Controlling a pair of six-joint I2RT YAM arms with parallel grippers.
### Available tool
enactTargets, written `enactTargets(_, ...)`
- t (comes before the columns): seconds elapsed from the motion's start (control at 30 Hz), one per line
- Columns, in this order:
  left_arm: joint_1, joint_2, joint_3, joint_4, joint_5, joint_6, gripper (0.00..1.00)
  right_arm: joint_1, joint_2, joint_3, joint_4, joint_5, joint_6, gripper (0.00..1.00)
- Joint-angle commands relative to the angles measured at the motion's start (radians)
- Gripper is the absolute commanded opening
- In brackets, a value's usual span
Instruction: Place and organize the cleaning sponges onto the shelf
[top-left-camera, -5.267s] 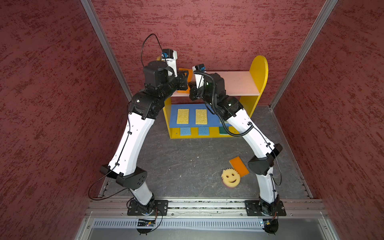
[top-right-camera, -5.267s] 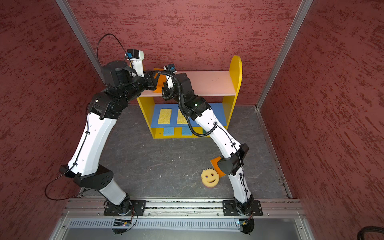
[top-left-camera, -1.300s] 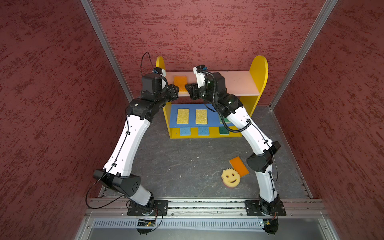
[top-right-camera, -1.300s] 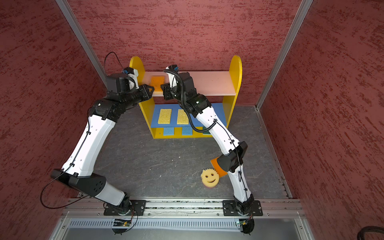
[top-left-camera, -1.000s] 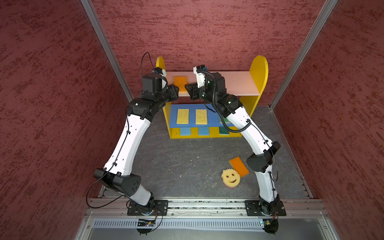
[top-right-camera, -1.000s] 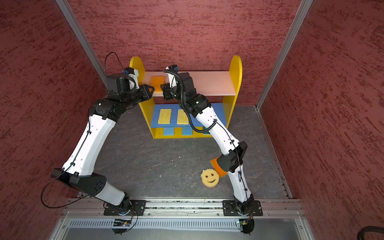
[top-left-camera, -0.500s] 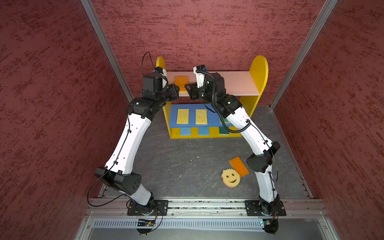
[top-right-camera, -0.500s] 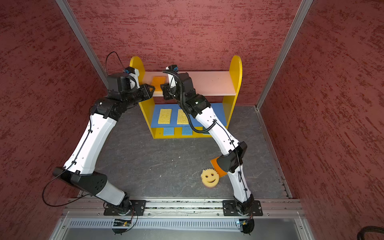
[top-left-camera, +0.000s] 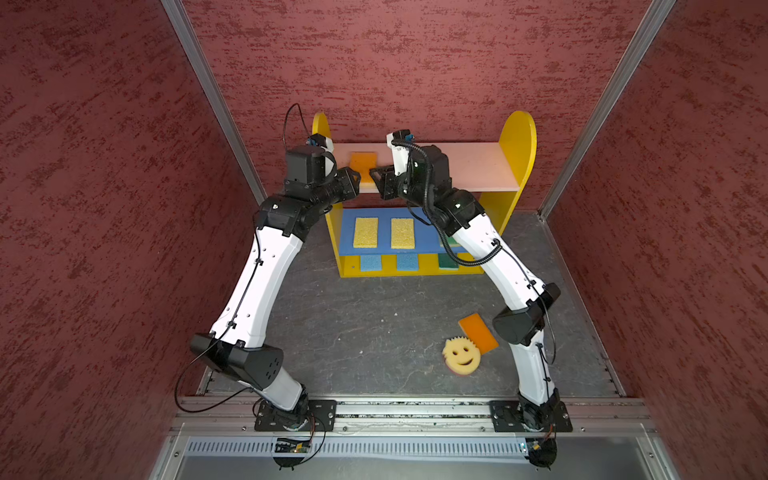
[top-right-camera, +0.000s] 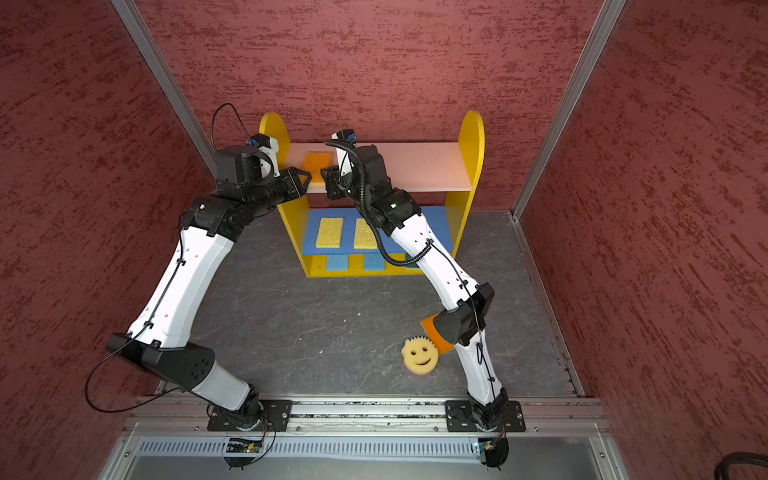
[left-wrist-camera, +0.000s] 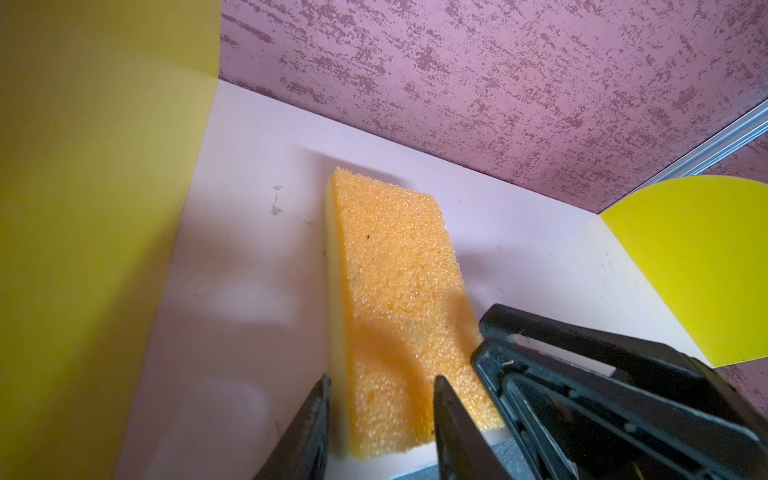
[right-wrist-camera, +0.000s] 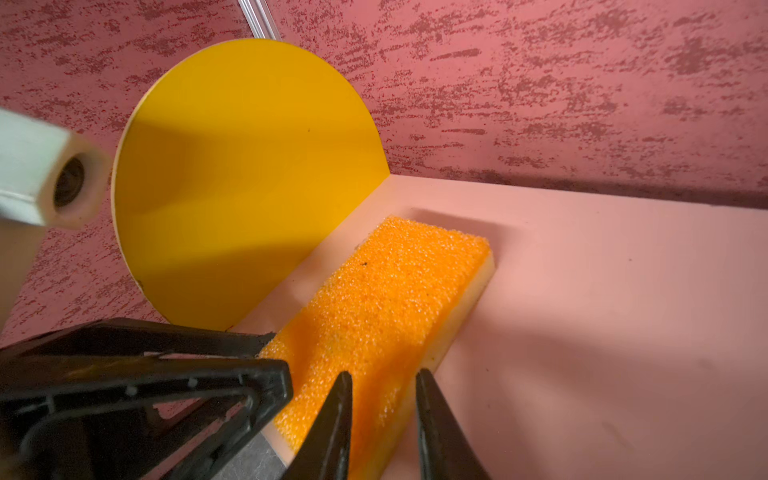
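The shelf (top-left-camera: 465, 166) stands against the back wall. An orange sponge (top-left-camera: 363, 160) lies flat at the left end of its pink top board (left-wrist-camera: 249, 249). My left gripper (left-wrist-camera: 380, 397) and right gripper (right-wrist-camera: 382, 392) meet at the sponge's front end, each open with its jaws straddling one front corner of the orange sponge (right-wrist-camera: 386, 299). Two yellow sponges (top-left-camera: 365, 232) lie on the blue middle board. Two blue sponges (top-left-camera: 370, 262) and a green one (top-left-camera: 448, 261) lie on the base. On the floor lie another orange sponge (top-left-camera: 478, 332) and the round smiley sponge (top-left-camera: 461, 355).
Red textured walls (top-left-camera: 104, 208) close in the cell on three sides, with metal posts (top-left-camera: 216, 104) at the back corners. A metal rail (top-left-camera: 395, 409) carries both arm bases at the front. My right arm's elbow (top-left-camera: 523, 320) hangs beside the floor sponges.
Five seconds ago both grippers were over the top board with the orange sponge. Now it lies flat and they sit at its front end. The left jaws have widened slightly in the last second.
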Motion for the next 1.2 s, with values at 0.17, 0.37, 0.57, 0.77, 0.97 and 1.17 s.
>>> enactTargets(0.17, -0.002, -0.024, 0.070, -0.015, 0.004, 0.007, 0.54, -0.009, -0.040, 0.018, -0.006, 0.011, 0.000, 0.30)
enactTargets(0.37, 0.000, -0.080, 0.097, -0.022, -0.016, 0.016, 0.56, -0.008, -0.096, 0.018, -0.028, -0.002, 0.007, 0.31)
enactTargets(0.57, 0.001, -0.204, 0.036, -0.027, -0.044, 0.035, 0.57, -0.007, -0.157, 0.016, -0.074, -0.021, 0.028, 0.34)
enactTargets(0.77, 0.003, -0.398, -0.116, -0.024, -0.077, 0.009, 0.58, 0.003, -0.254, -0.056, -0.093, -0.023, 0.055, 0.37)
enactTargets(0.97, 0.003, -0.641, -0.385, -0.033, -0.076, -0.076, 0.59, 0.064, -0.466, -0.421, 0.026, 0.006, 0.090, 0.38)
enactTargets(1.17, 0.003, -0.843, -0.641, -0.119, -0.077, -0.132, 0.59, 0.186, -0.687, -0.878, 0.175, 0.147, 0.144, 0.38)
